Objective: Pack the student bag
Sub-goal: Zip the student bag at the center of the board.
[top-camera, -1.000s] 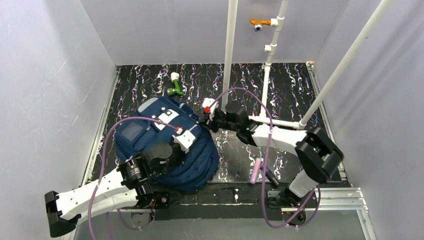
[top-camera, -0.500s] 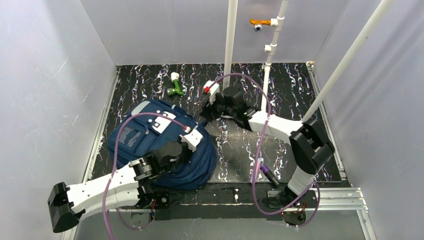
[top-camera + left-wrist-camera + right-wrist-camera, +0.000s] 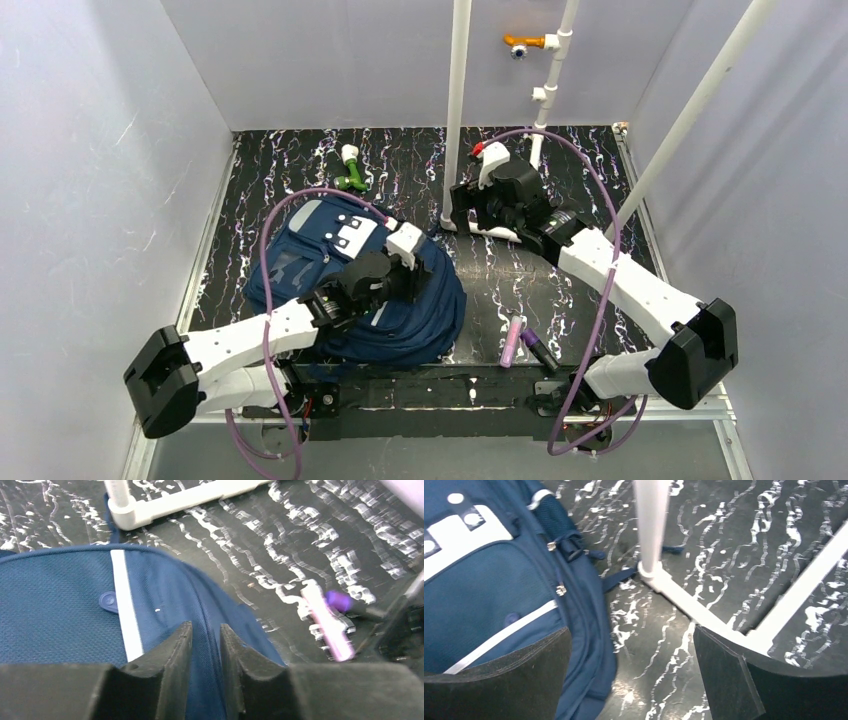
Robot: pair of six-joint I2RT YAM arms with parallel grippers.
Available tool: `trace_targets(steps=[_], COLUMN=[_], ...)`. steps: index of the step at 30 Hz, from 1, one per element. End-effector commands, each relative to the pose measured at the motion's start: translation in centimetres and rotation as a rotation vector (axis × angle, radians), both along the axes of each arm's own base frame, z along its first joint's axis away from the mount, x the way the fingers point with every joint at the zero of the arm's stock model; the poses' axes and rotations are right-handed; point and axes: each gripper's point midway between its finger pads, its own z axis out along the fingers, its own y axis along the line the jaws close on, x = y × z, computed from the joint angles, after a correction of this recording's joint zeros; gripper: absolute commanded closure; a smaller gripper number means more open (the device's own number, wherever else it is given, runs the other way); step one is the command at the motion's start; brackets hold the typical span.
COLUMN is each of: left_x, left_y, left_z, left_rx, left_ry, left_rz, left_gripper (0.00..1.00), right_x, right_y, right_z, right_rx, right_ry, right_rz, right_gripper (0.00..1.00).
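Over the near-right edge of the student bag (image 3: 300,262) sits the left hand (image 3: 418,268). Its fingers (image 3: 175,650) are nearly together with only a slim gap, and I cannot tell whether they pinch the fabric. The bag lies beneath it on the left half of the worktop (image 3: 290,160), long axis running from far left to near right. Off the bag's far-right side, the right hand (image 3: 462,205) hangs with fingers wide apart and nothing between them, just beside the white post (image 3: 458,100). Two pens (image 3: 512,342) lie by the near edge, right of the bag, so the right arm looks better placed to fetch them.
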Motion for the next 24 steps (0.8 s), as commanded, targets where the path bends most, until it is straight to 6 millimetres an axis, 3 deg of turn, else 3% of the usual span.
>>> trace_targets(steps=[1,2,3,5,9,11,16,22,24], left_x=[-0.8,-1.2,-1.8,-2.5,-3.8,-4.3,-2.9,1.3,2.5], left_y=[-0.1,0.8,2.7,6.8,16.9,20.2,22.7,22.5,22.8], left_z=[6.1,6.3,5.3,5.0,6.0,6.6,6.3,3.8,3.4], left_rx=[-0.218,-0.205,-0.137,-0.036,0.135,0.164,0.186,0.310,0.310], left_ry=[-0.020,-0.002,0.058,0.134,0.214,0.271,0.424,0.379,0.361], left_rz=[0.007,0.024,0.073,0.214,0.589,0.728,0.900,0.882,0.899], left_gripper=[0.60,0.52,0.47,0.38,0.33,0.39,0.38,0.56,0.57], right_x=[-3.2,-4.2,-5.0,-6.5,-8.4,-8.7,-8.1,-9.1,-9.5], right_y=[3.5,4.9,6.0,8.2,11.8,13.2,15.6,17.9,18.3], right_z=[1.5,1.5,1.6,2.2,3.7,4.0,2.9,1.7,0.9], right_rx=[0.139,0.134,0.126,0.130,0.209,0.251,0.254,0.255,0.243], right_ry=[0.066,0.068,0.065,0.053,0.032,0.035,0.082,0.135,0.149], right_rz=[0.144,0.191,0.229,0.280,0.327,0.335,0.315,0.357,0.365], right_gripper=[0.02,0.02,0.02,0.02,0.02,0.02,0.02,0.02,0.02])
